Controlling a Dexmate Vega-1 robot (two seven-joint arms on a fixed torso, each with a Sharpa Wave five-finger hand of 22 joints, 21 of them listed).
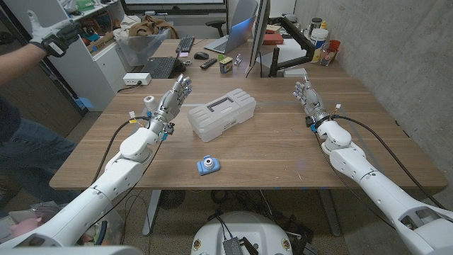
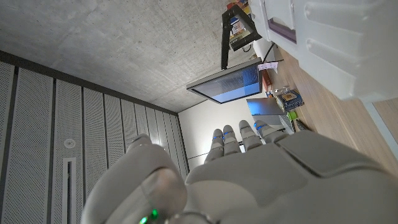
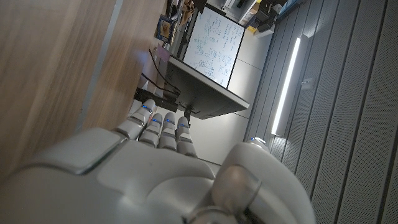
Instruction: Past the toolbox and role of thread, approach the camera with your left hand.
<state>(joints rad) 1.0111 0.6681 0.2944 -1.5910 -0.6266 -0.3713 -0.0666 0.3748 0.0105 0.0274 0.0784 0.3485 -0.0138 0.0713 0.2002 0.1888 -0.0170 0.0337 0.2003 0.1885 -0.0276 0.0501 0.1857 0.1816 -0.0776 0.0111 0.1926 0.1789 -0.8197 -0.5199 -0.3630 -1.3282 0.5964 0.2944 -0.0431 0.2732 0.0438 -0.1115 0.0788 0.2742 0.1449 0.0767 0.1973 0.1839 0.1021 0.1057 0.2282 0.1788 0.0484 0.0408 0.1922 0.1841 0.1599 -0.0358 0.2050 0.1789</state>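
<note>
Fingers [image 1: 182, 86] of my left hand [image 1: 172, 101] are straight and slightly apart, holding nothing, raised just at the toolbox's [image 1: 221, 113] nine o'clock side. I see the thread roll [image 1: 148, 102] close at the hand's nine o'clock, and the blue camera [image 1: 207, 166] near at its five o'clock. My right hand [image 1: 308, 98] is empty too, fingers extended, well off at three o'clock.
</note>
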